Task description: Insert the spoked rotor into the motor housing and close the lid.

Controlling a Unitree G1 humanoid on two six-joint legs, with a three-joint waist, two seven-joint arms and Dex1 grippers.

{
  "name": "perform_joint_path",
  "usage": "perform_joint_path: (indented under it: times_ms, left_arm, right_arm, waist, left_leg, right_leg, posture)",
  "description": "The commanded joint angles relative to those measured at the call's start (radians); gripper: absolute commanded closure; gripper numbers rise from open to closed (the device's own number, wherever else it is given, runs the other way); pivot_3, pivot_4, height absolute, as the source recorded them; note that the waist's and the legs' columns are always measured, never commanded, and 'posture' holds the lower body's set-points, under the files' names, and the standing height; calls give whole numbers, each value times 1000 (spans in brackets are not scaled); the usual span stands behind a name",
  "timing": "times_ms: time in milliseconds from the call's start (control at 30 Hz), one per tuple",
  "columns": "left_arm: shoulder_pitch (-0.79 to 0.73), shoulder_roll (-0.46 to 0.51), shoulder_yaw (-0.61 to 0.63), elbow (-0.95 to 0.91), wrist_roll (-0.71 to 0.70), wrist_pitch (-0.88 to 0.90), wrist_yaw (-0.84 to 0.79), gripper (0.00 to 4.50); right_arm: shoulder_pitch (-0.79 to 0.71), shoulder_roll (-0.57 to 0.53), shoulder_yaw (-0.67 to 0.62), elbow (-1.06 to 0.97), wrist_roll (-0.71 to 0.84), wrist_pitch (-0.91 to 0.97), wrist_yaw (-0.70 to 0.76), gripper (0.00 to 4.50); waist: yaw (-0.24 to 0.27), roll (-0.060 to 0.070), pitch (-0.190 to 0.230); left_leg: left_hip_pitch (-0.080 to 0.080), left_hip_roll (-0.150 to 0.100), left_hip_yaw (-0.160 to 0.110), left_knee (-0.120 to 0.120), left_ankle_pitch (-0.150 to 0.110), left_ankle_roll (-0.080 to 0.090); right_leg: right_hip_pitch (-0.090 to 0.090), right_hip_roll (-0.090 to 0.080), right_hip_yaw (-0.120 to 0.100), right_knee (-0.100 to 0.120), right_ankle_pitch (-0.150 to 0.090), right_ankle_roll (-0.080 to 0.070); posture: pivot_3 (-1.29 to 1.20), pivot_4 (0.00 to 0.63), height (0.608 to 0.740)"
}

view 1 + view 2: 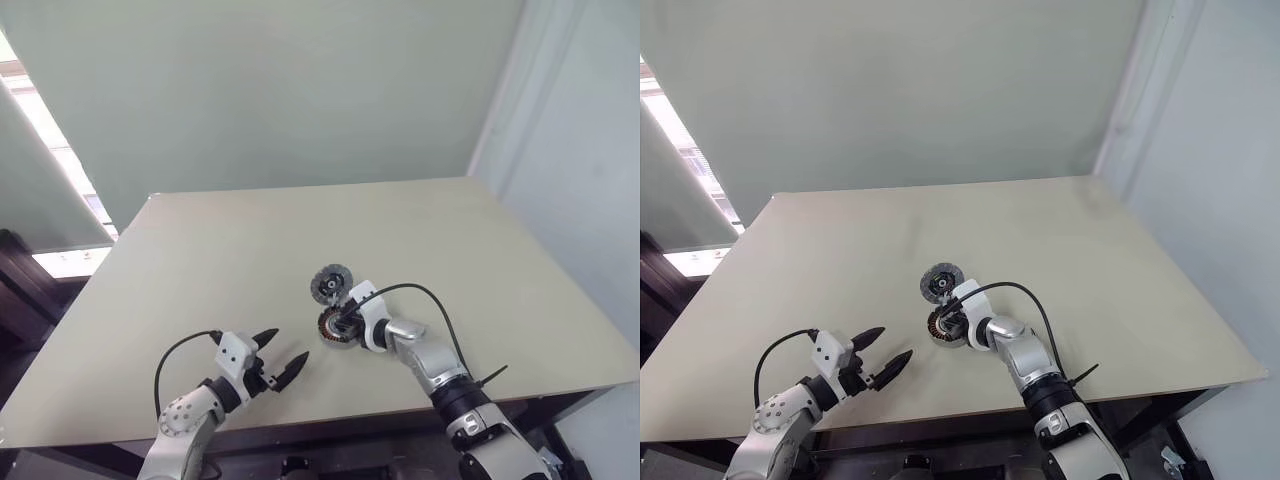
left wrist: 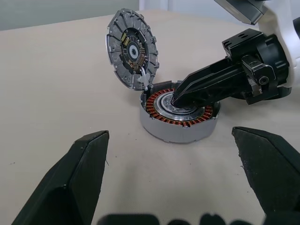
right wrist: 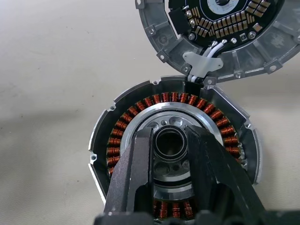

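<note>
Right wrist view shows the right pincer (image 3: 171,154) closed on a small dark ring at the hub of the motor housing (image 3: 140,105), which sits near the surface's (image 1: 200,260) near edge. Seating it calls for a straight, level press. The lid (image 2: 132,49) stands hinged open behind. The left pincer (image 1: 277,354) hangs open nearby, empty.

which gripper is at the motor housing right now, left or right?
The right gripper: its fingers reach into the silvery centre of the motor housing, beside the raised lid. The left gripper hovers open, apart from it.
</note>
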Motion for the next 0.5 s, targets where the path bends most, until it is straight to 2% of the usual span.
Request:
perform_joint_path:
  times_ms: [33,133,167,200,467,500]
  left_arm:
    - [-6,3,0,-34,0,-16,-3,0]
    - [-7,2,-1,-34,0,-17,-2,0]
    - [-7,2,-2,-33,1,-18,-2,0]
    - [-7,2,-2,-33,1,-18,-2,0]
    - [-4,2,-4,-34,2,-19,-3,0]
    - [-4,3,-4,-34,2,-19,-3,0]
  right_arm:
    - [-29,0,1,-10,-7,-11,6,3795]
    - [-29,-2,4,-12,-9,-2,11,3795]
    - [-28,-1,3,-13,-9,-3,11,3065]
    - [-27,-1,4,-14,-9,-2,13,2852]
    - [-15,5,-13,-68,16,7,28,34]
    - [-13,5,-16,-91,23,18,30,34]
  waist:
    - [0,0,0]
    - [0,0,0]
    - [0,0,0]
    - [0,0,0]
    - [1,0,0]
    - [0,0,0]
  left_leg:
    - [0,0,0,0,0,0]
    - [0,0,0,0,0,0]
    - [0,0,0,0,0,0]
    - [0,0,0,0,0,0]
    - [0,0,0,1,0,0]
    - [0,0,0,1,0,0]
  right_leg:
    - [0,0,0,0,0,0]
    - [0,0,0,0,0,0]
    - [0,0,0,0,0,0]
    - [0,0,0,0,0,0]
    - [1,0,0,0,0,0]
    - [1,0,0,0,0,0]
  posture:
    - [0,0,740]
    - [0,0,740]
    - [0,0,740]
    - [0,0,740]
    - [0,0,740]
    - [0,0,740]
